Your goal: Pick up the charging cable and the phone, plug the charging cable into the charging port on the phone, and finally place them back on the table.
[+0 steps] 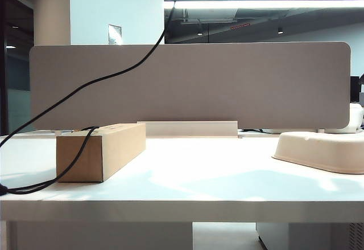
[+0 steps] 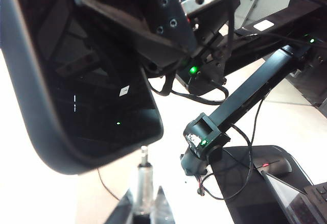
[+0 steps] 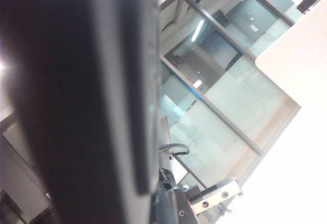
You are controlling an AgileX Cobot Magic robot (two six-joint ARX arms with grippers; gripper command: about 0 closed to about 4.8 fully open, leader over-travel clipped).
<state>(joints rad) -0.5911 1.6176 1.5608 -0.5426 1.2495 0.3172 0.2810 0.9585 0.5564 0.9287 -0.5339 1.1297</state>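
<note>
Neither gripper shows in the exterior view. There the black charging cable [image 1: 114, 76] rises from the table [image 1: 199, 187] and leaves at the top. In the left wrist view my left gripper [image 2: 144, 196] is shut on the cable's silver plug [image 2: 144, 158]. The plug tip stands just short of the curved edge of the phone [image 2: 76, 81]. The charging port is not visible. The phone hangs in the air with my right gripper [image 2: 127, 9] clamped on it. In the right wrist view the phone [image 3: 76, 106] fills the left half of the frame, held in the shut right gripper [image 3: 150, 206].
A brown cardboard box [image 1: 102, 150] stands on the table at the left, with the cable draped over it. A beige pulp tray [image 1: 321, 150] lies at the right. The grey divider panel [image 1: 199, 85] closes the back. The right arm [image 2: 250, 91] crosses the left wrist view.
</note>
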